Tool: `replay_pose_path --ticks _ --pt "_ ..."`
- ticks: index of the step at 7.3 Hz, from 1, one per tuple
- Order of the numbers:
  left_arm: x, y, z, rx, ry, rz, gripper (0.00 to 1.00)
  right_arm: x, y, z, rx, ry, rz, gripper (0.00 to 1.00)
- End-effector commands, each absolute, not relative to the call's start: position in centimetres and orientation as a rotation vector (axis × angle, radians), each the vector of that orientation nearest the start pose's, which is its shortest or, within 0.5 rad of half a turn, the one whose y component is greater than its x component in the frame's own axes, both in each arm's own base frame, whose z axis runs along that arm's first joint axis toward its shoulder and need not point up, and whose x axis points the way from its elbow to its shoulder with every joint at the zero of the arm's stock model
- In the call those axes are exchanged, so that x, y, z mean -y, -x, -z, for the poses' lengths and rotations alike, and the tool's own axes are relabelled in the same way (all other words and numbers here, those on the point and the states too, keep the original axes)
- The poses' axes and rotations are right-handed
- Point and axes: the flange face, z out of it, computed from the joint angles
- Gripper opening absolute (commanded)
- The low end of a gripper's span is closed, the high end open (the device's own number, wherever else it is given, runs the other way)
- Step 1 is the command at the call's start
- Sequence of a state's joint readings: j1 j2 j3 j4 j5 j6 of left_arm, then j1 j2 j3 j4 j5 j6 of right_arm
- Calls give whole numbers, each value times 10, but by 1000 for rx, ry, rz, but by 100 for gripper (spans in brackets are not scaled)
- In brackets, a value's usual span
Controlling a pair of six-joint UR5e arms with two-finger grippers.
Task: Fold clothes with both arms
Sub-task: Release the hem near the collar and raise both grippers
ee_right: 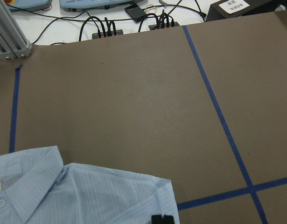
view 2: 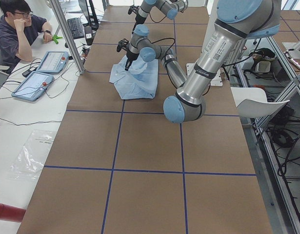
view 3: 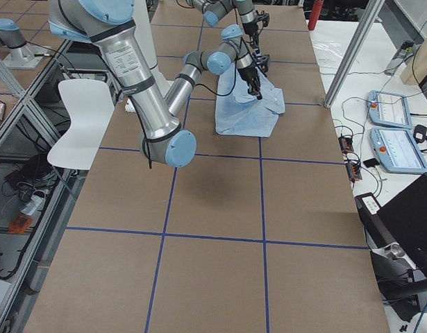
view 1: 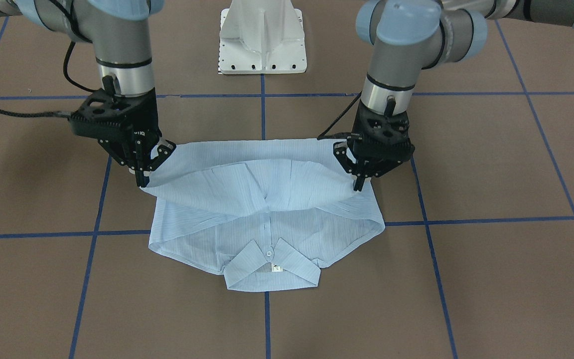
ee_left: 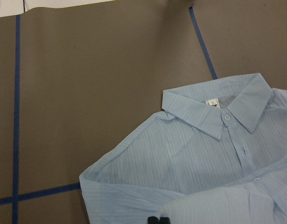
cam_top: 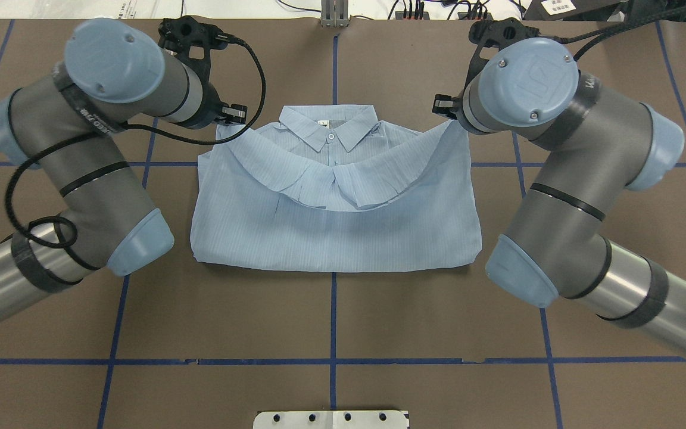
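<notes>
The pale blue striped shirt (view 1: 267, 219) lies on the brown table (view 1: 491, 289), its collar (view 1: 272, 269) and neck label on the side away from the robot. Its lower edge is lifted and doubled over towards the collar, sagging in a curve between the two grippers. My left gripper (view 1: 359, 185) is shut on one corner of that raised edge, and my right gripper (view 1: 143, 180) is shut on the other corner. In the left wrist view the fingertips (ee_left: 157, 219) pinch fabric just short of the collar (ee_left: 227, 112). The right wrist view shows its fingertips (ee_right: 162, 219) at the shirt's edge (ee_right: 87, 196).
The white pedestal base (view 1: 262, 40) stands behind the shirt on the robot's side. Blue tape lines (view 1: 92, 234) grid the table. Cables and plugs (ee_right: 106, 28) line the far table edge. A person (view 2: 20, 29) sits at a side desk with tablets (view 2: 37, 78).
</notes>
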State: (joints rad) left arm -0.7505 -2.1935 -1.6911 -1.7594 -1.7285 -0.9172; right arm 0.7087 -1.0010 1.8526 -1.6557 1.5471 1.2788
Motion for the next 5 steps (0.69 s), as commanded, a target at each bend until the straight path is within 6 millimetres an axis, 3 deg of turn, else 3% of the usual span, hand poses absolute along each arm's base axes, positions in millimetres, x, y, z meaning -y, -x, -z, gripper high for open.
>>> replay_pose_path --ticks 1,3,5 --pt "586 -443 -274 -743 -506 44 0 546 421 -274 646 -384 -410 0" --pt "587 -445 -298 -706 -487 25 0 537 448 -291 622 -359 -385 0" --pt "581 -444 -322 -705 -481 20 0 527 460 -303 605 -345 -362 0"
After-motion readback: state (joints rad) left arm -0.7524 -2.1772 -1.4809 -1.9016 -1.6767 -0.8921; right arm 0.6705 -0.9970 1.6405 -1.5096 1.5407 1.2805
